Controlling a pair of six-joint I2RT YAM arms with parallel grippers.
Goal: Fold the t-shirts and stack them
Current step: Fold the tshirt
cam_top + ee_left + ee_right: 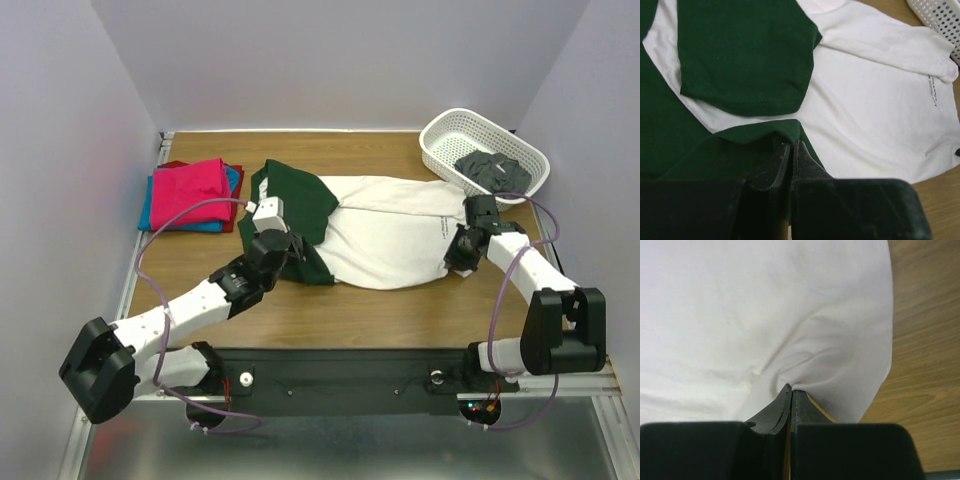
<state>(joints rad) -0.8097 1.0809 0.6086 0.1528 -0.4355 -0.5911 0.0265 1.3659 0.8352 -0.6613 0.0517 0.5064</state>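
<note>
Four shirts counted. One white shirt (385, 235) with green sleeves lies partly folded mid-table. Three folded in pile at far left: magenta shirt (195, 190) on top, blue shirt (149, 214) under it, red shirt (174, 164) at bottom. One white basket (440, 135) at far right corner, dark grey cloth (490, 172) inside, kind unclear.

Two grippers, right one down on white shirt, left one raised. Left gripper (791, 150) pinched narrow on green edge at its left end. Right gripper (791, 391) clamped on puckered white fabric at right edge, near basket. Bare wood table (380, 310) between shirt and arm bases.
</note>
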